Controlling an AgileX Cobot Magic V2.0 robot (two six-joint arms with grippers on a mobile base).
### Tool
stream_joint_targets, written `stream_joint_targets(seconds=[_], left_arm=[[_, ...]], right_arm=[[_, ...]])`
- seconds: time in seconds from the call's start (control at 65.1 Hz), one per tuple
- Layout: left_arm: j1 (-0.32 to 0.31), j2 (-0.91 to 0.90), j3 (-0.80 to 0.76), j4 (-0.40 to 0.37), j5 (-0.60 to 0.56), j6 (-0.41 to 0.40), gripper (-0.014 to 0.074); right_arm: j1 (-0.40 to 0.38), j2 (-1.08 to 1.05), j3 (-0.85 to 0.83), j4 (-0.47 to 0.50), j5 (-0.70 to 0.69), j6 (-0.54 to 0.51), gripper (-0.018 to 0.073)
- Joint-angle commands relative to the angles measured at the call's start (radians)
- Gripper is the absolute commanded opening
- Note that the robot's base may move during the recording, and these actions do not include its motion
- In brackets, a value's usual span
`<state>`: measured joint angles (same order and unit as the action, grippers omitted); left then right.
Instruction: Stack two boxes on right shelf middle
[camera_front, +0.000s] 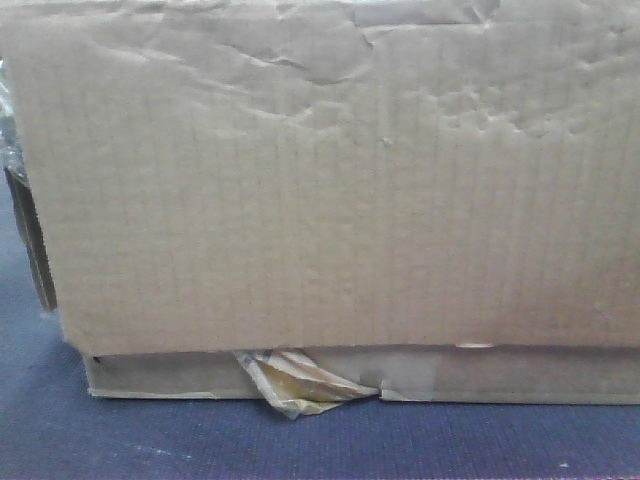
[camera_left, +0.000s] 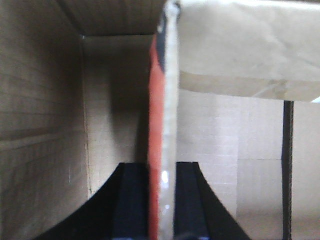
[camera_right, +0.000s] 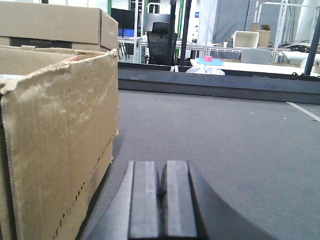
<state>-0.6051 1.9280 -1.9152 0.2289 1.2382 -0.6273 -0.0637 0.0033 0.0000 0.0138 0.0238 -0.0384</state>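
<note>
A wide tan cardboard box (camera_front: 330, 190) fills the front view, standing on dark grey fabric with a yellowish tape scrap (camera_front: 300, 385) at its bottom edge. In the left wrist view my left gripper (camera_left: 162, 167) is shut on a thin red and pale thing, seen edge-on; the box's inside shows to the left. My right gripper (camera_right: 161, 167) is shut on nothing, low over the grey surface, just right of the box (camera_right: 55, 130). A second box (camera_right: 55, 22) stands behind it. The shelf is out of view.
The grey fabric table (camera_right: 225, 135) stretches ahead of the right gripper to a dark raised rim (camera_right: 215, 82). Beyond it are a black office chair (camera_right: 161, 42), a white table (camera_right: 250, 66) and metal racks far off.
</note>
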Motion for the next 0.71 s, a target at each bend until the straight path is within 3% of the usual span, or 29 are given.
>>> stream_joint_targets(seconds=[0.0,0.092,0.184,0.322,0.43,0.568,0.691], left_arm=[[0.002,-0.007,-0.002,-0.018,-0.017,-0.013,-0.0111],[0.002,-0.007,-0.002,-0.018,-0.017,-0.013,-0.0095],[0.002,-0.007,-0.002,-0.031,-0.017,-0.013,0.0000],[0.002,-0.017,-0.002,-0.055,-0.017,-0.013,0.0268],[0.002,-0.048,-0.002,-0.055,-0.017,-0.013,0.0413],[0.002,-0.126,-0.004,-0.048,-0.017,-0.013,0.0444],[0.002,-0.211,-0.004,0.043,-0.017,-0.013,0.0444]], right_arm=[[0.003,-0.003,0.000,0.002,-0.017,-0.001,-0.0161],[0.003,-0.003,0.000,0.002,-0.017,-0.001,-0.0161],[0.003,-0.003,0.000,0.002,-0.017,-0.001,-0.0161],[0.003,-0.003,0.000,0.002,-0.017,-0.001,-0.0161],[0.003,-0.003,0.000,0.002,-0.017,-0.001,-0.0161],[0.003,-0.003,0.000,0.002,-0.017,-0.001,-0.0161],[0.003,-0.003,0.000,0.002,-0.017,-0.001,-0.0161]])
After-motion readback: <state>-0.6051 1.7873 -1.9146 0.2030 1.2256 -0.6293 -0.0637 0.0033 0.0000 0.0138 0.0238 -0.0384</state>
